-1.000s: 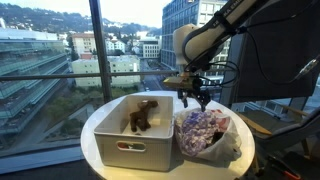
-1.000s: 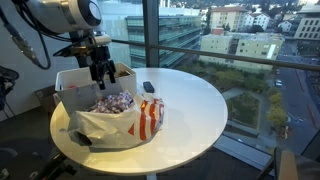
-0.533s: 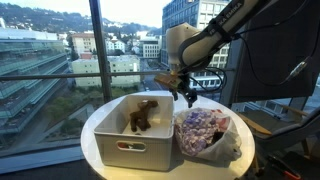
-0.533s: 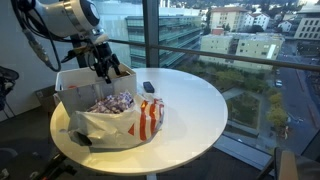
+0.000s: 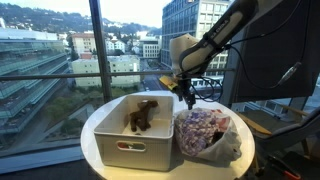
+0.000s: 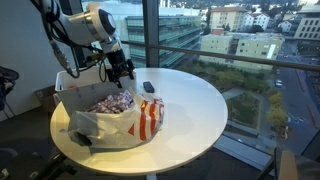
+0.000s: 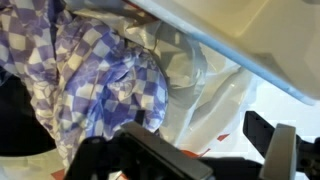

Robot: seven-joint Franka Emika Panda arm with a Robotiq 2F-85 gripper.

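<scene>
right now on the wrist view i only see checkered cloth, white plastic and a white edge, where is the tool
observer: The tool hangs open and empty above where a white bin and the bag of cloth stand side by side.
operator: anything in that bin
observer: Yes, a brown plush toy lies inside it.
operator: what else is on the table
observer: A small dark object lies on the round white table close beside the bag, whose side there has red and white stripes.
</scene>
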